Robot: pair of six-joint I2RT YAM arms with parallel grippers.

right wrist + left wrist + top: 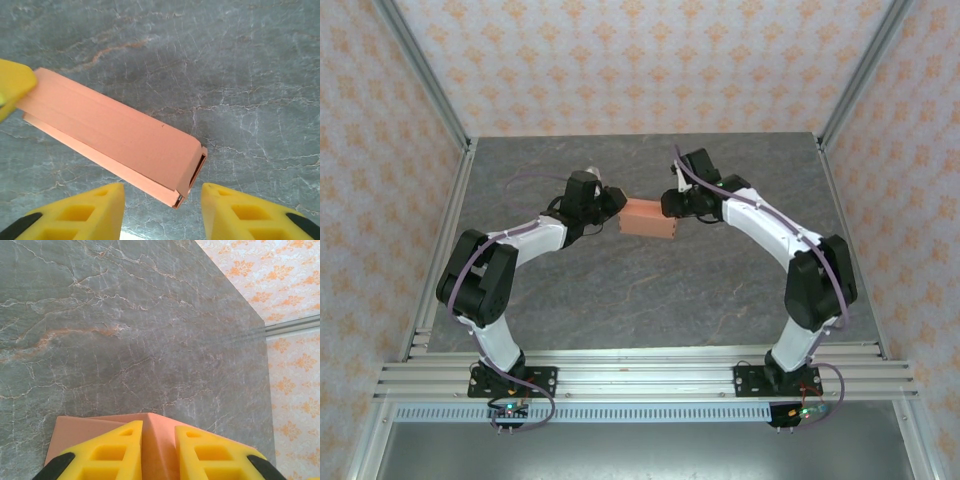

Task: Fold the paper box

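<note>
The paper box [650, 220] is a salmon-orange, long shallow folded shape held just above the grey table between the two arms. My left gripper [617, 213] is shut on the box's left end; in the left wrist view its yellow fingers [117, 452] pinch a ridge of the card [157, 442]. My right gripper [672, 207] stands open at the box's right end. In the right wrist view the box [115, 132] runs from upper left to its slotted end just above that gripper's [162, 189] spread fingers, touching neither. A finger of the left gripper [12, 85] shows at the box's far end.
The grey marble tabletop [650, 290] lies beneath the box. Patterned walls [640, 60] and aluminium posts [425, 75] close in the back and sides. The table's far edge [260, 330] meets the wall in the left wrist view.
</note>
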